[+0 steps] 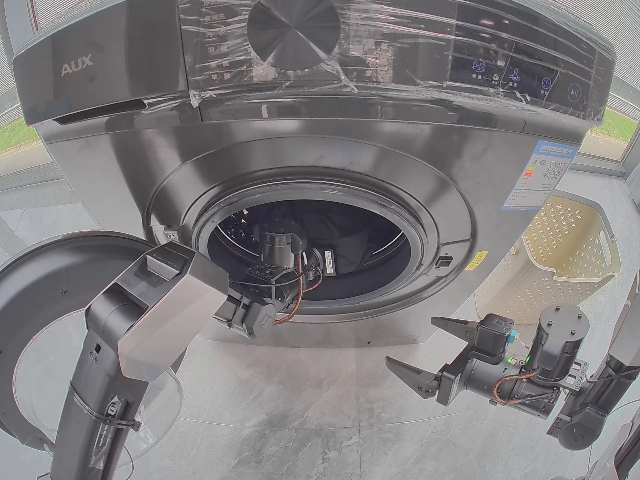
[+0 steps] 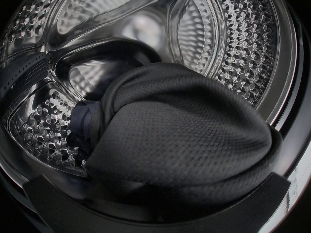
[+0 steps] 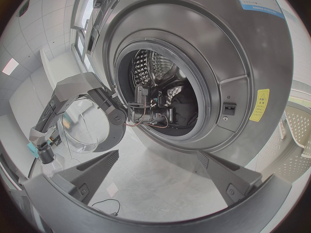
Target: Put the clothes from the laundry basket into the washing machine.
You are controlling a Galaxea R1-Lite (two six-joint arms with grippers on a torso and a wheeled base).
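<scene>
Loading step, drop-off end of it. Washing machine (image 1: 320, 135) has its port open and the left arm (image 1: 153, 301) is through it, so the left jaws sit inside the drum (image 2: 246, 33). Door (image 1: 40, 288) is swung fully aside, outboard of the left arm, not in the path. Laundry basket (image 1: 567, 255) leans at the machine's right corner, outboard of the right jaws and well apart from the left ones. The part of its inside that shows is bare wall and the bottom is hidden, so I can't say if clothes are left in it.

Dark mesh garment (image 2: 181, 130) lies directly over the left jaws, low in the drum near the lip, with a dark blue piece (image 2: 81, 117) bunched just beyond it. Cloth covers the fingers, so I can't tell whether the left jaws are closed on it or open. Right jaws are spread wide with nothing between them, over the floor (image 1: 300, 408) below and outboard of the port.

My read on the next move: release if gripping, then pull the left arm straight back without dragging mesh over the lip.
- **Risks:** fabric snagging on the jaws, the port rim close around the wrist, and the arm's loose orange cable (image 1: 298, 299).
- **Also there:** a thin cable (image 3: 108, 200) lies on the floor beneath the right jaws.
</scene>
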